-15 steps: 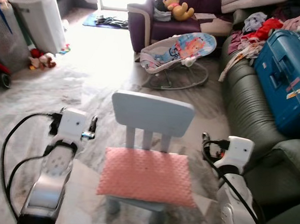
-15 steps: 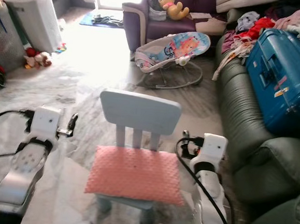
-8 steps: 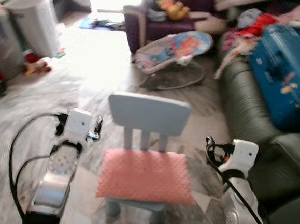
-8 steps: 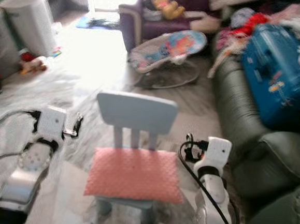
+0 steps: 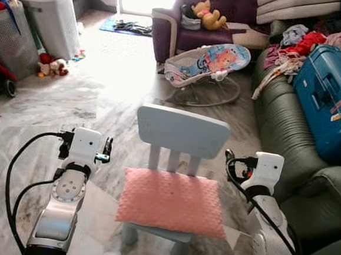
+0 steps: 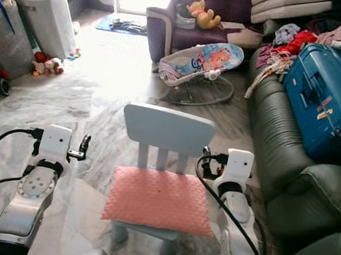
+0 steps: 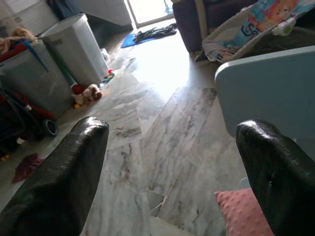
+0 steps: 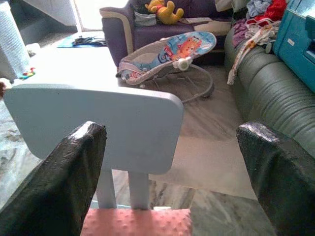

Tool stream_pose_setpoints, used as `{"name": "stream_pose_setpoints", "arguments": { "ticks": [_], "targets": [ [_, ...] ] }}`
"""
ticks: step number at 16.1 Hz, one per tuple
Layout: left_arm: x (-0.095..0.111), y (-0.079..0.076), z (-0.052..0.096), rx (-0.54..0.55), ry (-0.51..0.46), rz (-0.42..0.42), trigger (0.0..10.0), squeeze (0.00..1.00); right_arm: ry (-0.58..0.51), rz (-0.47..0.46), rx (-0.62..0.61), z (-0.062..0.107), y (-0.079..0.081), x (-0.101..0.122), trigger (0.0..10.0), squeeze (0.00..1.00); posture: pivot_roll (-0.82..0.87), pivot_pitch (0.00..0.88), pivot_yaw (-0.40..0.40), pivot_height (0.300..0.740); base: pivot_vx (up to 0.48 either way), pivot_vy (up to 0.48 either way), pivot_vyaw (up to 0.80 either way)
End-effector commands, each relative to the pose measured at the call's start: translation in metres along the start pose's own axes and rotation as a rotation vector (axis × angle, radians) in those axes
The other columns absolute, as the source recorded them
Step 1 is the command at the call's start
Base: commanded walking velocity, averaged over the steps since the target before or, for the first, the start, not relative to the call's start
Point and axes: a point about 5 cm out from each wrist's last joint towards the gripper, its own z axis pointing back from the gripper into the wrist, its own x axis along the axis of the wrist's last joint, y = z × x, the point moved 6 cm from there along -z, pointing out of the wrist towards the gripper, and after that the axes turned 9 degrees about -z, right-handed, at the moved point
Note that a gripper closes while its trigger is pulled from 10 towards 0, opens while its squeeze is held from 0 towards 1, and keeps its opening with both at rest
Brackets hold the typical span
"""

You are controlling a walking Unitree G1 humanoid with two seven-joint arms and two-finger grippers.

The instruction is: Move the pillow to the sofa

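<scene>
- While flanking the chair, both arms raised at pillow level, nothing gripped yet.
- Sofa (image 5: 288, 131): dark green, from 1 to 4 o'clock, just beside the chair's right; far end loaded with a blue suitcase (image 5: 332, 99) and clothes (image 5: 295, 48); near cushion bare.
- Chair (image 5: 182, 134): pale blue, child-sized, dead ahead at 12 o'clock, backrest on the far side.
- Bouncer (image 5: 208, 59): farther off at 12, beyond the chair.
- Pillow (image 5: 173, 201): pink, flat on the seat, near edge overhanging it; long axis across the view, 9 to 3.
- Left gripper (image 7: 167, 167): fingers spread wide, empty, at the pillow's 9 o'clock end, aimed forward past the chair's side, pillow corner just inside its right finger.
- Right gripper (image 8: 172, 172): likewise spread wide and empty, at the pillow's 3 o'clock end, pointed at the backrest, pillow edge low between the fingers.
- Judged: right gripper slightly nearer the pillow and on the sofa side; both short ends within reach, so a two-sided pinch along the long axis, then a carry toward 3 o'clock.
</scene>
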Motion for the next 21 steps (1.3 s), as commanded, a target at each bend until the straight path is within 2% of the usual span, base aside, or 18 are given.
{"name": "stream_pose_setpoints", "arguments": {
  "ticks": [1, 7, 12, 16, 21],
  "targets": [
    [0.008, -0.001, -0.003, -0.001, -0.020, -0.004, 10.0, 0.00, -0.009, 0.008, -0.007, 0.001, -0.005, 0.005, 10.0, 0.00, 0.00, 0.000, -0.011, 0.740, 0.000, 0.000, 0.00],
    [0.011, 0.000, -0.005, 0.038, -0.024, 0.015, 10.0, 0.00, 0.002, 0.016, 0.000, -0.001, -0.004, 0.005, 10.0, 0.00, 0.00, 0.000, -0.022, 0.740, 0.000, 0.000, -0.64],
    [0.006, 0.008, -0.002, 0.063, -0.019, 0.005, 10.0, 0.00, 0.007, 0.002, 0.022, -0.002, 0.000, 0.005, 10.0, 0.00, 0.01, 0.000, -0.030, 0.740, 0.000, 0.000, 0.00],
    [0.000, 0.004, 0.005, 0.034, -0.010, 0.012, 10.0, 0.00, 0.003, -0.008, 0.055, 0.000, 0.004, 0.006, 10.0, 0.00, 0.01, 0.000, -0.034, 0.740, 0.000, 0.000, 0.00],
    [0.001, 0.005, 0.004, 0.039, -0.012, 0.010, 10.0, 0.00, -0.005, -0.024, 0.084, -0.001, 0.011, 0.009, 10.0, 0.00, 0.01, 0.000, -0.040, 0.740, 0.000, 0.000, 0.00]
  ]
}}
